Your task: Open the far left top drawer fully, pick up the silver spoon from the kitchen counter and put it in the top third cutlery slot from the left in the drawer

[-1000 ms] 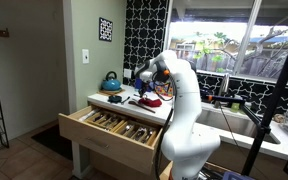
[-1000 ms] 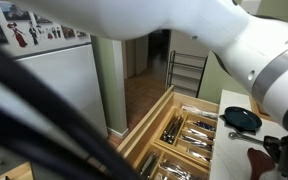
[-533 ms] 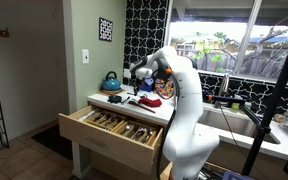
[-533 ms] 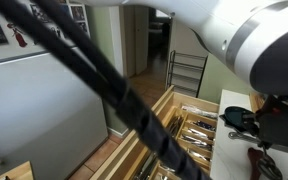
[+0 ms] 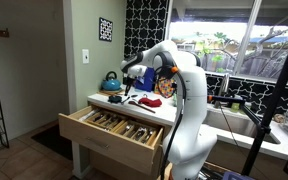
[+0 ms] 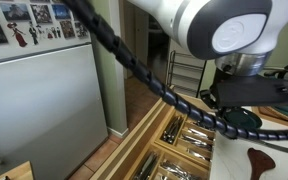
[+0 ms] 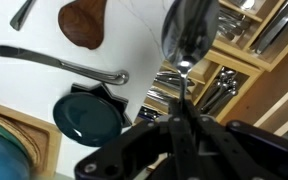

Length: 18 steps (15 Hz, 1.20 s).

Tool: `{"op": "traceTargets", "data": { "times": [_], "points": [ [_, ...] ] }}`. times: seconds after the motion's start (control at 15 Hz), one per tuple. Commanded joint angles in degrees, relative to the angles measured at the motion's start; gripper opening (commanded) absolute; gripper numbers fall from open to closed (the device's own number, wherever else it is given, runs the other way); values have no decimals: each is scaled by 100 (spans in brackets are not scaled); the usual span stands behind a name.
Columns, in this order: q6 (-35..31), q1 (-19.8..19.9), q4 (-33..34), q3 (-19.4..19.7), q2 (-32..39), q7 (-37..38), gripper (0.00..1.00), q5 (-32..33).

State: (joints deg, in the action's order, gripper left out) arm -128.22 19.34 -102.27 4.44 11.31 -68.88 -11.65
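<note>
The far left top drawer [image 5: 109, 140] stands pulled well out below the white tabletop [image 5: 99, 100], its cutlery compartments [image 7: 239, 70] exposed, so the opening step looks done. The silver spoon [image 7: 189, 30] is off the tabletop, its handle pinched between the pressed-together fingers of the claw [image 7: 181, 112] and its bowl hanging over the line where tabletop meets drawer. What remains, by the look of it, is to carry it out over the third slot from the left and let go. The arm [image 5: 179, 75] rises to the right of the drawer, elbow high, forearm reaching left, wrist turned down above the tabletop's near edge. A long silver utensil [image 7: 64, 62], a wooden spoon [image 7: 81, 22] and a teal dish [image 7: 89, 112] lie on the tabletop.
</note>
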Motion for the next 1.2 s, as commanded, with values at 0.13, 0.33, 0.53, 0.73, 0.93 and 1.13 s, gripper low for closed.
{"op": "traceTargets", "data": {
  "times": [0.13,0.33,0.53,0.73,0.93,1.13],
  "points": [
    [-94,-403,-247,84,-131,-409,7,292],
    [-120,-542,-332,55,-141,-513,7,447],
    [-125,-533,-332,70,-142,-573,2,457],
    [-198,-586,-177,-172,-8,-1663,2,54],
    [-123,-766,160,-421,320,-2273,2,-163],
    [-21,-801,401,-677,648,-3069,2,-430]
  ]
}}
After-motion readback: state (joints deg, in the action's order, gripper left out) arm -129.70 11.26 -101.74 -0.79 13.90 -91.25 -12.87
